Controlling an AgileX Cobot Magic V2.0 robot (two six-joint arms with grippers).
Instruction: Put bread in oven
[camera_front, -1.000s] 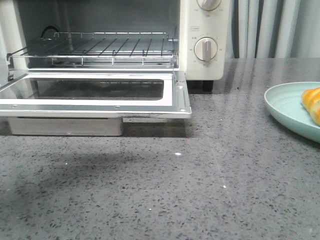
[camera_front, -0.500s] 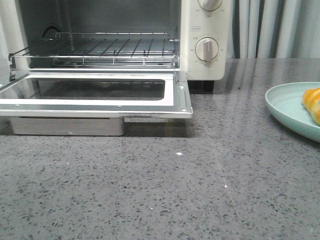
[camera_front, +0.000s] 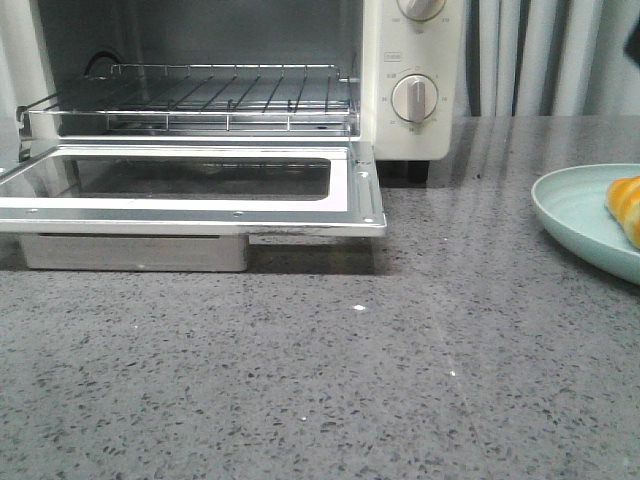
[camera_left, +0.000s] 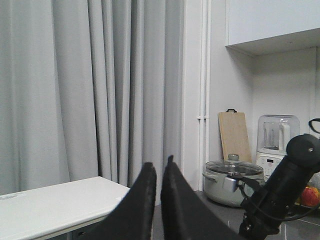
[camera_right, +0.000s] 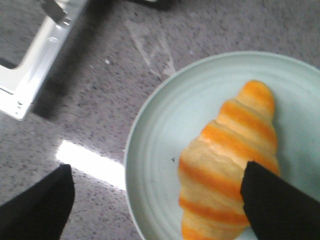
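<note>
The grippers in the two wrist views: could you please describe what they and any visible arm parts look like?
The left gripper has two matte black fingers, flat-sided and tapering to narrow tips. The right gripper shows only as two plain black fingertips, wedge-shaped with straight edges. Neither carries visible markings. Beyond the left gripper stands another black arm with rounded joints and thin black cables.

The front view sits low, facing the oven (camera_front: 240, 110) across the table (camera_front: 330, 380). The right wrist view looks steeply down, close over the plate (camera_right: 150, 150), which both share. The left wrist view faces curtains (camera_left: 90, 90).
</note>
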